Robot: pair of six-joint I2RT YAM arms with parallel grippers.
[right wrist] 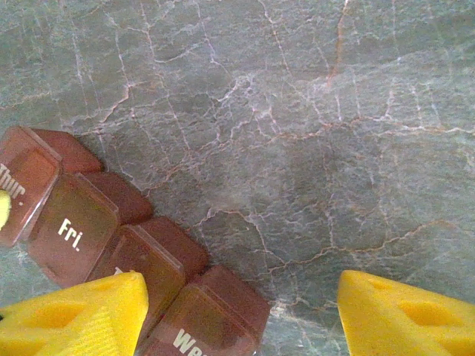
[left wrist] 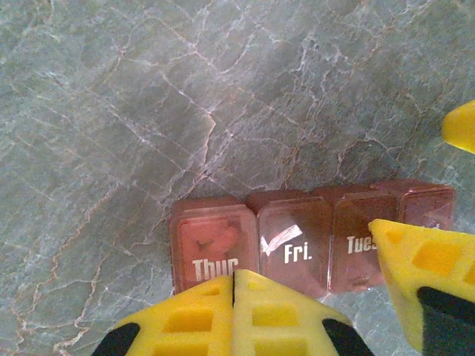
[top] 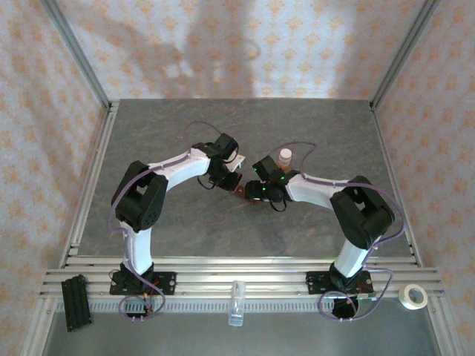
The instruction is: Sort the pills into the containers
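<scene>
1. Left: the left gripper point(left wrist: 234, 285), its yellow fingers pressed together on nothing, points at the near edge of the containers, by the seam between the "Thur" and "Fri." lids. Whether it touches them cannot be told.
2. Centre: the containers point(left wrist: 289, 245), a translucent reddish-brown strip of four joined boxes, lie flat on the grey marbled table point(top: 148, 126). They sit mid-table between the two wrists, with the lids apparently down.
3. The strip looks light and stiff, made of thin hard plastic with smooth lids. It would likely skate on the table if pushed from one side. The better hold is probably across its narrow width at one end, pinning it there while a lid is lifted by its front lip. The hinges look like the weak point.
4. Right: the right gripper point(right wrist: 243, 297) stands spread wide, one finger above the boxes towards the "Wed" end and the other over bare table. It pinches nothing.
5. Far right: a small white-capped bottle point(top: 285, 154) stands just behind that wrist.
</scene>
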